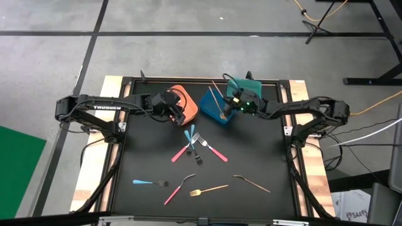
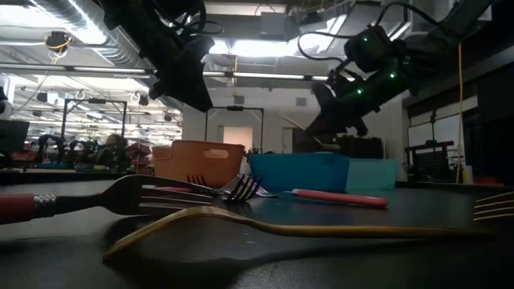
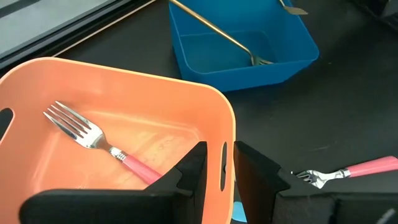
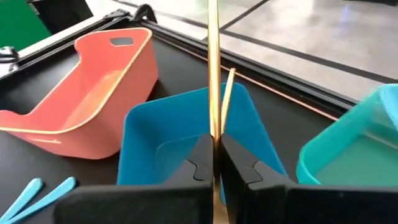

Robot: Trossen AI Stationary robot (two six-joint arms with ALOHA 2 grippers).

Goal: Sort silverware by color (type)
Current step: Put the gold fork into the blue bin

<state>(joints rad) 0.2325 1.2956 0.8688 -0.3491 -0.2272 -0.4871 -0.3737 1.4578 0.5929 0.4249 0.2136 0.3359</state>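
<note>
Black matting (image 1: 264, 157) is covering the table under both arms. Right gripper (image 4: 214, 163) is pinching a slim gold-toned utensil (image 4: 213, 68) upright over the blue rectangular plastic bin (image 1: 217, 107), where another gold piece (image 3: 214, 31) is leaning. Left gripper (image 3: 217, 171) is hovering over the orange plastic bin (image 3: 155, 81), fingers narrowly apart and holding nothing; a pink-handled fork (image 3: 99, 140) is lying inside. More pink, light-blue and gold silverware (image 1: 198, 147) is lying scattered on the mat, with a teal bin (image 4: 360, 143) beside the blue one.
</note>
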